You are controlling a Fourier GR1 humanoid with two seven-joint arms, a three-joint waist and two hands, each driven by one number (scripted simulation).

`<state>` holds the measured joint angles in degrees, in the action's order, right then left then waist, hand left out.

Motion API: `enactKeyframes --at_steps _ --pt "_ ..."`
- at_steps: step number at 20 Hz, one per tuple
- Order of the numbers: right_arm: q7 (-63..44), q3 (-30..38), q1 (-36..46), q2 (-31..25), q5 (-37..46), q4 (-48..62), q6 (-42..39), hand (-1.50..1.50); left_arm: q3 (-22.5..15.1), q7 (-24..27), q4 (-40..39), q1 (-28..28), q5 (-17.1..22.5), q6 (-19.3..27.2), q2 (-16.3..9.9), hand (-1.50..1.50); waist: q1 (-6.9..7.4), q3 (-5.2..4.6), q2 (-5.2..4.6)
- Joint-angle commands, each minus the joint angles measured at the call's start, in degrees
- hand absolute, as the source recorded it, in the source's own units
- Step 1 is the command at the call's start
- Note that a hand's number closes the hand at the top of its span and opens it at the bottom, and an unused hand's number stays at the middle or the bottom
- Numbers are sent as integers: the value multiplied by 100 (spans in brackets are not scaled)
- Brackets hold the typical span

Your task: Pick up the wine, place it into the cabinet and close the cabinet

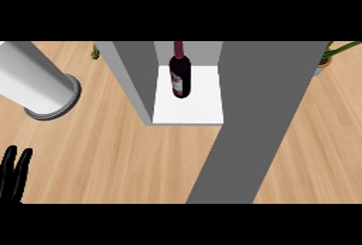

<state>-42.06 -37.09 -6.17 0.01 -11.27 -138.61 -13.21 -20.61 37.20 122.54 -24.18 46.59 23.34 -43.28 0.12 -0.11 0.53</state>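
The wine bottle stood upright on the white floor of the open cabinet, its grey door swung out over the wooden surface. The left hand rested at the lower left edge, fingers straight and empty; the right hand was out of sight. Closing well would likely mean pushing the door's outer face flat-handed, clear of the bottle.

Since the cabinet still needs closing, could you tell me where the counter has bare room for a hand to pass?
Bare wood lies between the left hand, grey canister and cabinet. Right of the open door is also free. The wine bottle takes up only part of the shelf.
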Motion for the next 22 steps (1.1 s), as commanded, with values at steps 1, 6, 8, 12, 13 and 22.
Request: enactKeyframes --at_steps 1,6,8,12,13,22 --pt "-152 -1271 191 -1 899 -728 749 150 437 0 -323 -27 262 -481 -90 -150 -48 -8 9" --pt "-243 -1798 606 -6 1311 -518 1523 150 889 -160 -50 -399 450 -771 -347 -150 35 -3 1" --pt "-10 -2021 902 -8 1579 -240 1911 150 741 65 -595 -227 253 -983 -162 -150 -1 -11 3" --pt "157 -2180 1535 -12 1907 224 2440 150 1097 -351 -242 -196 653 -1024 -355 -150 34 -8 -5" --pt "-49 -2147 1647 -14 1940 -5 2548 150 1192 -238 -215 -334 696 -1169 -327 -150 64 -10 8" --pt "-183 -1752 3236 -42 1886 947 3469 150 967 -450 -315 -74 599 -1350 -81 -150 155 -13 -37"
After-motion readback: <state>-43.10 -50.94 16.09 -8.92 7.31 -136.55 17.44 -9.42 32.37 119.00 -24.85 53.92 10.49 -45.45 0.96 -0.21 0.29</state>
